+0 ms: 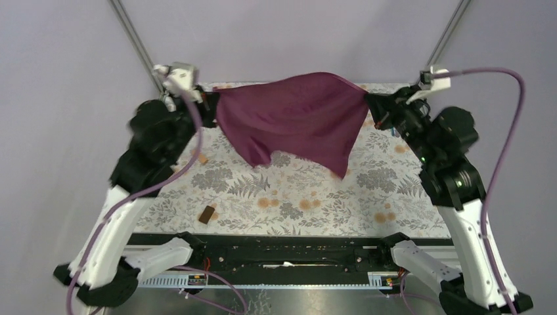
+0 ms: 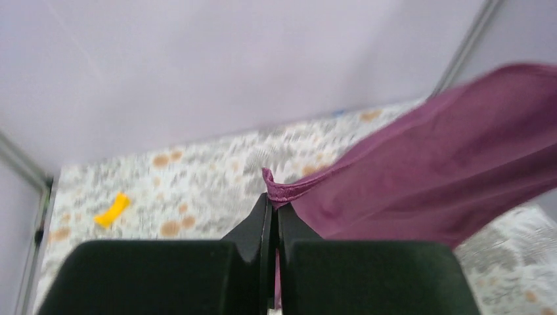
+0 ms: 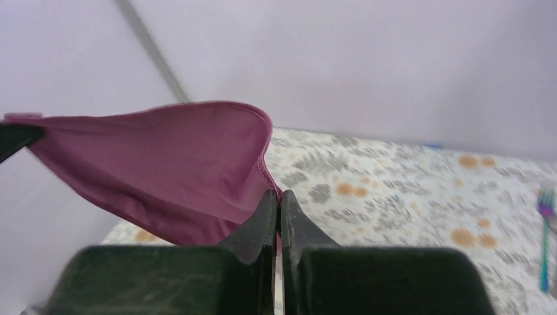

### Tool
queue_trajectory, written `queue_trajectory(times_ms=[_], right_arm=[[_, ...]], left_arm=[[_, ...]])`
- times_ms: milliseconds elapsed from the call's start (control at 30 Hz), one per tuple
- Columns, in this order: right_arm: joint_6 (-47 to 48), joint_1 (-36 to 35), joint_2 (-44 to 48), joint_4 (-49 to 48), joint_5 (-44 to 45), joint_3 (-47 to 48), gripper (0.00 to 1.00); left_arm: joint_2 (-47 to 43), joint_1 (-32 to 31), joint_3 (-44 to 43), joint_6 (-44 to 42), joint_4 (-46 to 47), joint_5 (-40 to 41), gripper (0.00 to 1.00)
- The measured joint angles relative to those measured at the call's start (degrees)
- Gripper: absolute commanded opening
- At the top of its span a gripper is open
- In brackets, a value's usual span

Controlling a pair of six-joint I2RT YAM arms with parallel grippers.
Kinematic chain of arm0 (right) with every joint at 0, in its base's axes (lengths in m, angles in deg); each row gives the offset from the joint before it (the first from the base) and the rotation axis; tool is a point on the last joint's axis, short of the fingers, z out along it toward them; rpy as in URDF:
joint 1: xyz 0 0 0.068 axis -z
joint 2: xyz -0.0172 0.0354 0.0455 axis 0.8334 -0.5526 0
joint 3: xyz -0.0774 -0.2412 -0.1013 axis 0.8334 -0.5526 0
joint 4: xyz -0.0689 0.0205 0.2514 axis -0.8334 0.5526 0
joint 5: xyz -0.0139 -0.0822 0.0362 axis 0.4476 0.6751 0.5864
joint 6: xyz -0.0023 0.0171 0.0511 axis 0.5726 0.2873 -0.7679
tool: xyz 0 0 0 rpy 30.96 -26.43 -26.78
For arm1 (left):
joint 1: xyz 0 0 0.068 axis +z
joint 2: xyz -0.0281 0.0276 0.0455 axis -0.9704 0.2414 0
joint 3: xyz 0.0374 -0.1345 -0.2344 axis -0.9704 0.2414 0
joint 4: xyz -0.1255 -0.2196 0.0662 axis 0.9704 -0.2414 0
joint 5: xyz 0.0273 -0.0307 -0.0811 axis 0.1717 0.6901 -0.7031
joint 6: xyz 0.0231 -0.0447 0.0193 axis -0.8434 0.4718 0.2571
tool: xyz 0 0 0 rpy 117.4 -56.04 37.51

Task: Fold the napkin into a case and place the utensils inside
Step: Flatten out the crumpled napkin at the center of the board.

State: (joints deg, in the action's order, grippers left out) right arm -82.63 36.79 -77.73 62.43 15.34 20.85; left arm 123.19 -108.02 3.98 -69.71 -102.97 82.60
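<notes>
The plum-magenta napkin (image 1: 295, 118) hangs spread in the air over the far part of the table, held by two corners. My left gripper (image 1: 211, 105) is shut on its left corner; in the left wrist view the cloth (image 2: 433, 164) runs out from between the closed fingertips (image 2: 274, 200). My right gripper (image 1: 372, 105) is shut on the right corner; in the right wrist view the napkin (image 3: 164, 164) hangs to the left of it (image 3: 278, 197). One utensil with an iridescent handle (image 3: 545, 243) lies on the table at the right edge of that view. The other utensil lies right beside it, partly out of view.
The table (image 1: 295, 197) has a floral grey and orange cover. A small brown block (image 1: 207, 214) lies near the front left, and another small piece (image 1: 203, 159) sits under the left arm. A yellow piece (image 2: 111, 210) lies at the far left. Metal frame posts (image 1: 134, 39) stand at the back corners.
</notes>
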Motion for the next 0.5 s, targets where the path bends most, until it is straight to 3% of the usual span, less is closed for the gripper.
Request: queue_trajectory(times_ms=[233, 400, 500], right_arm=[[-2.97, -0.17, 8.24, -6.78, -12.66, -0.46, 0.0], [-8.48, -0.22, 10.16, -13.16, -17.03, -1.9, 0.0], [-10.12, -0.22, 10.6, -14.88, -14.71, -2.69, 0.0]], left_arm=[[-12.79, 0.0, -5.29, -2.01, 1.38, -12.59, 0.0], [-13.73, 0.0, -9.01, -1.36, 3.93, -18.93, 0.0], [-13.6, -0.04, -7.34, -0.92, 5.9, -18.16, 0.0]])
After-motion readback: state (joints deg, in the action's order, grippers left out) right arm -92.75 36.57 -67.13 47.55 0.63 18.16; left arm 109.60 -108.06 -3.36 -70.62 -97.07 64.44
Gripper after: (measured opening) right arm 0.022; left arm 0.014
